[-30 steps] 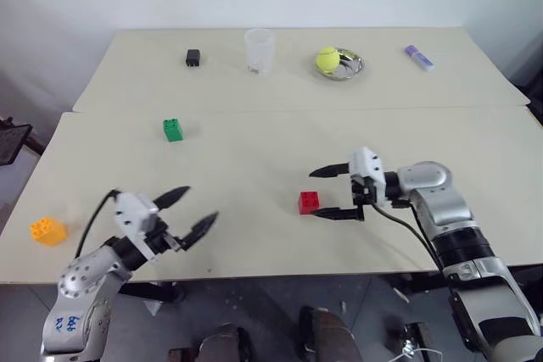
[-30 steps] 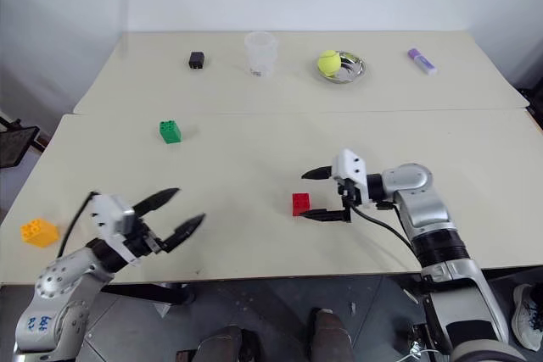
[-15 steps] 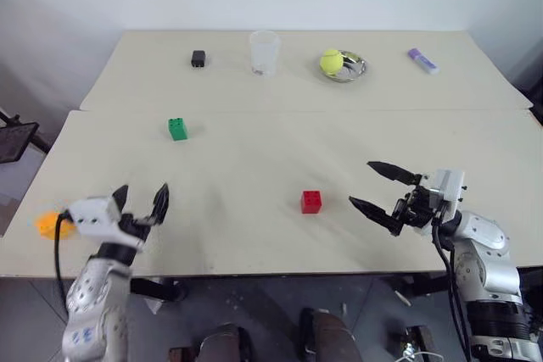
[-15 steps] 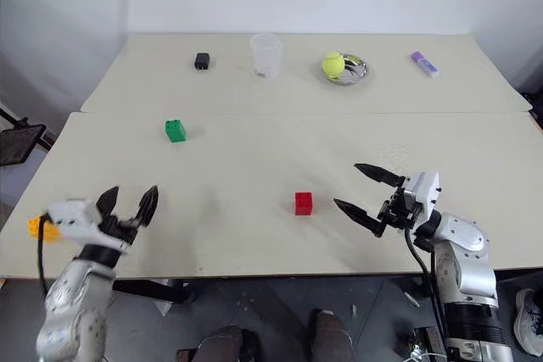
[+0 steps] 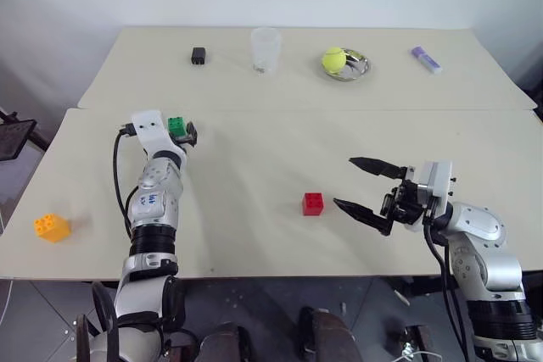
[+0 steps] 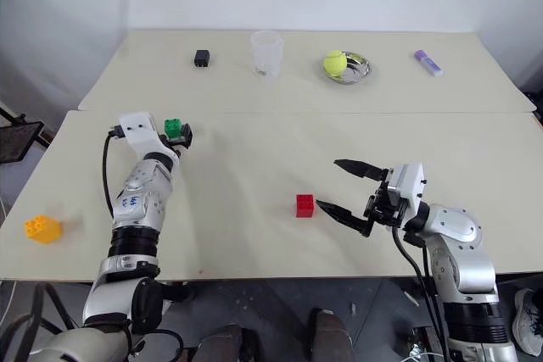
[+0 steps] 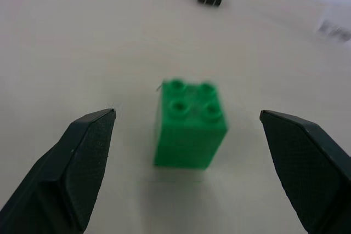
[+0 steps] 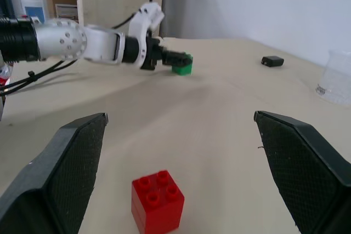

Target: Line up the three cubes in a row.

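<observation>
Near left edge: the orange-yellow cube (image 5: 51, 226) is sitting alone on the front table (image 5: 254, 235), well apart from the other two cubes and from both arms.
Left arm: the left gripper (image 7: 189, 152) is reaching forward over the front table, its two black fingers (image 7: 82, 152) spread wide on either side of the green cube (image 7: 189, 124); it is gripping nothing.
Green cube: it is standing upright, studs up, between the open fingers, and the wrist view is showing clear table on both sides of it, so neither finger is touching it.
Far table, left to right: a small black block (image 5: 198, 56), a clear plastic cup (image 5: 265, 48), a tennis ball (image 5: 333, 59) resting in a shallow metal dish (image 5: 355, 65), and a purple marker-like object (image 5: 427, 58) are lying along the back.
Centre: the red cube (image 5: 312, 203) is resting on the front table, studs up, nearer the front edge than the green cube and well to its right.
Right arm: the right gripper (image 5: 366, 190) is hanging just to the right of the red cube, pointing toward it, its fingers gaping wide and holding nothing; a gap is showing between the fingertips and the cube.
Row: the three cubes are lying scattered, not in a line.
</observation>
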Robot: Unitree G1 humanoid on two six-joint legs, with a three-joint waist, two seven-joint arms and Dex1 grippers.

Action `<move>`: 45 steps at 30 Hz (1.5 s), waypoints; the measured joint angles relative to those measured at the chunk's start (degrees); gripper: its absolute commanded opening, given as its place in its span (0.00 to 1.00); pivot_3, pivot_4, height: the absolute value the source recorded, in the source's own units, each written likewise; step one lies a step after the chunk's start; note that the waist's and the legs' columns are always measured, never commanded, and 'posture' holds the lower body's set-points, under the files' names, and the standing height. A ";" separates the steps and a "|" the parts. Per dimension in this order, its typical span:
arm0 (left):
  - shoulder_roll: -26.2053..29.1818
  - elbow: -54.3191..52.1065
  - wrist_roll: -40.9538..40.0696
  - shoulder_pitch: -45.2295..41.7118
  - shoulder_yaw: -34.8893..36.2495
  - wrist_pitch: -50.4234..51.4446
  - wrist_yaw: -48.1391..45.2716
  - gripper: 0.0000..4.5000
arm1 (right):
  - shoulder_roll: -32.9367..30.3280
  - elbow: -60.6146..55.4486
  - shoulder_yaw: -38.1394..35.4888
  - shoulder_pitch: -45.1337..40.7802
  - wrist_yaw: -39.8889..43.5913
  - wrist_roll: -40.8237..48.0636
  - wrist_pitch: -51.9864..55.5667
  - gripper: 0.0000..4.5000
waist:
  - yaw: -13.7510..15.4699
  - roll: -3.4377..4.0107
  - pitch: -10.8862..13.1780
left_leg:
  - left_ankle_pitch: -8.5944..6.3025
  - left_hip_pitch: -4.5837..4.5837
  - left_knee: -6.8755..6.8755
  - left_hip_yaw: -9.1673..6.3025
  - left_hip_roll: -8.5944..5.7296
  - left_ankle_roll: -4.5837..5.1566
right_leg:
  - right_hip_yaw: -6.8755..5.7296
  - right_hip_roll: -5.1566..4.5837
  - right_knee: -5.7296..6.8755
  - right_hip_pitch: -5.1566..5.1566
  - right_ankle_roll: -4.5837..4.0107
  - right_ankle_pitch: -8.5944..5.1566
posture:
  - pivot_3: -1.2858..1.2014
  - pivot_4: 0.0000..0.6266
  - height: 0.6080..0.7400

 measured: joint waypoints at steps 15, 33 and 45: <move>3.24 14.77 1.46 -6.25 -2.16 -9.39 -6.34 0.34 | 0.91 -1.47 0.36 3.04 -4.12 -0.01 0.14 1.00 | -0.16 -0.03 0.02 | 0.04 -0.32 0.11 -0.06 -0.01 0.01 | -0.24 0.02 -0.18 -0.01 0.03 0.02 | 0.52 0.24 1.00; 17.57 -8.58 -7.42 8.35 -24.07 -7.50 -82.28 0.34 | -4.48 0.16 -4.57 6.07 -3.66 2.13 3.48 1.00 | 0.10 0.03 0.00 | 0.14 -0.43 0.32 -0.09 -0.01 -0.05 | -0.19 0.01 -0.03 -0.08 0.01 -0.02 | 0.52 0.24 1.00; 10.72 2.93 -1.63 2.72 -27.26 -17.22 -82.07 0.54 | -5.00 -2.63 -5.66 12.77 -3.20 1.92 3.72 1.00 | -0.03 0.03 0.00 | 0.12 -0.45 0.45 -0.27 0.00 0.02 | -0.20 -0.05 0.09 -0.10 -0.02 0.00 | 0.52 0.24 1.00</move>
